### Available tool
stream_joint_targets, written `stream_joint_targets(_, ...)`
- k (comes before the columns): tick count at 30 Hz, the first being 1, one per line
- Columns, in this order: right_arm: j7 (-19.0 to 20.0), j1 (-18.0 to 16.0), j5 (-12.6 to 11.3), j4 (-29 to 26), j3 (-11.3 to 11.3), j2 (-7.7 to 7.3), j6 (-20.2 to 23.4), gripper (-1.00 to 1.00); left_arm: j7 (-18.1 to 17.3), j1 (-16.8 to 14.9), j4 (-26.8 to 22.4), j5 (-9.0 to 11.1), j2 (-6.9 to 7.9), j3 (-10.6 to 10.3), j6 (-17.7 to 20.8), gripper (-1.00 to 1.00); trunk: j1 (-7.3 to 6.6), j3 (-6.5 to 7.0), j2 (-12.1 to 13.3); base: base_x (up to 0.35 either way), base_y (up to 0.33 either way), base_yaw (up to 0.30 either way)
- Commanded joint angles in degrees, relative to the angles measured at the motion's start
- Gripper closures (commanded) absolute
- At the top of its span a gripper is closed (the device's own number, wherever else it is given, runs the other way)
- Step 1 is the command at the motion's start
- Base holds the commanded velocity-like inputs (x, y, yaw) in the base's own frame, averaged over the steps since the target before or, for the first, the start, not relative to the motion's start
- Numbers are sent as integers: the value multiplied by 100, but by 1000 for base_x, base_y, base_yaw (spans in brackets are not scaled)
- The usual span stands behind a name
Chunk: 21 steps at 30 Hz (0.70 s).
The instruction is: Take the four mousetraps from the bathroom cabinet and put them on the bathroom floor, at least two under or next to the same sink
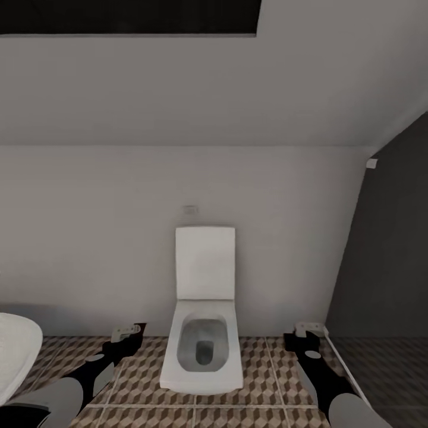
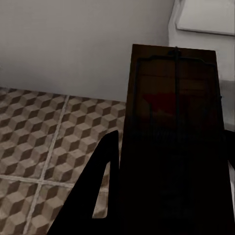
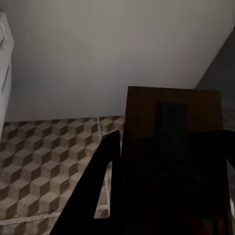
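So the robot's parked facing the toilet [image 1: 203,333], lid up, bowl pointing at us; that's the landmark for everything here. The bathroom floor [image 1: 267,362] with the cube-pattern tiles runs out either side of the toilet; a dark wall or partition stands off to the toilet's right, and a bit of white rounded rim [image 1: 15,351] pokes in on its left, can't tell whether that's a basin or the tub.

Both arms are up and out, one each side of the toilet; the left gripper [image 1: 128,333] sits just beside the bowl's left flank, the right gripper [image 1: 310,330] further off on the bowl's right. Each one is clamped on a mousetrap: the left wrist view has a tan board [image 2: 172,112] with wire and a red spot pinched between the dark fingers [image 2: 98,186]; the right wrist view has the second trap [image 3: 174,142] gripped the same way. Both traps are well above the tiles, not resting on anything.

What worries me: there's no clear sink here, and two traps need to end up under or right next to one; dropping them by the toilet would waste the trip. Also they're flat boards held by one end; letting go from up high could make them flip or skid; and swinging the left arm risks clipping the bowl.
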Motion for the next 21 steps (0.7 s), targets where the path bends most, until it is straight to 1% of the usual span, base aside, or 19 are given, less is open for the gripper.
stream_joint_targets(1,4,-5,51,4,-36,5,-14,100,-6,-4,6,48,2,-48,-19,100,0,-6,-3,0,214,1)
stream_joint_targets(5,2,-5,51,4,-36,2,-14,100,-8,-4,6,43,2,-48,-19,100,0,-6,-3,0,110,0)
stream_joint_targets(16,3,-4,51,4,-38,-10,-14,100,-9,-4,6,39,2,-48,-19,100,0,-6,-3,0,18,0)
stream_joint_targets(21,4,-5,51,4,-43,-16,-14,100,-11,-4,6,39,2,-48,-19,100,0,-6,-3,0,73,0)
